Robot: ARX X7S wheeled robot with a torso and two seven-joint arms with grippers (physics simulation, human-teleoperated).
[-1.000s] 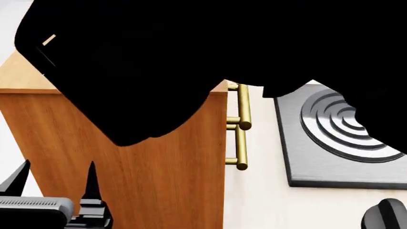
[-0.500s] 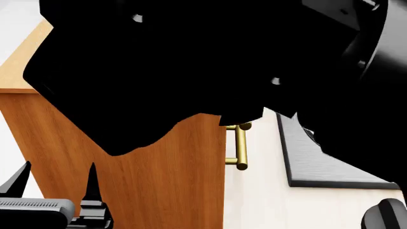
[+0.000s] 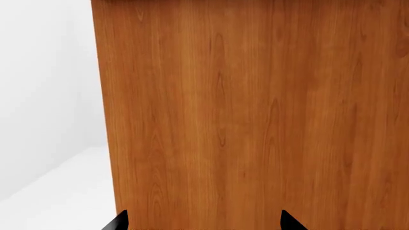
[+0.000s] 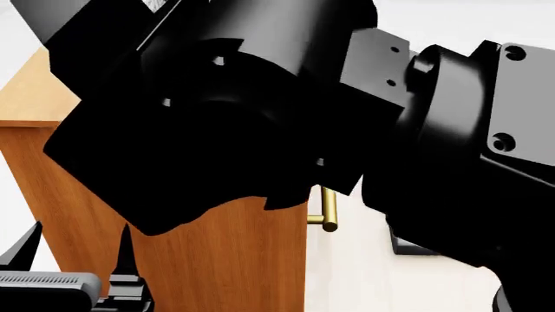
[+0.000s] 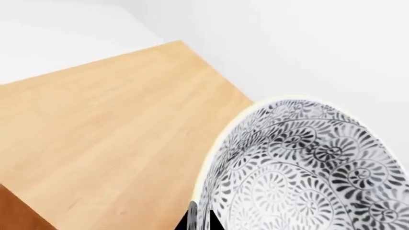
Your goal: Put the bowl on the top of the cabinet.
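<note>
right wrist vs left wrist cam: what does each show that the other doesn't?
Right wrist only: the bowl, patterned inside, with the right pincer pinching its rim, above the cabinet's pale top surface.
Left wrist only: the cabinet's orange-brown side panel filling the view, the left pincer open with nothing between its tips, and white floor beside the cabinet.
Both: the same cabinet and the plain white surroundings. Neither shows the brass handles.
</note>
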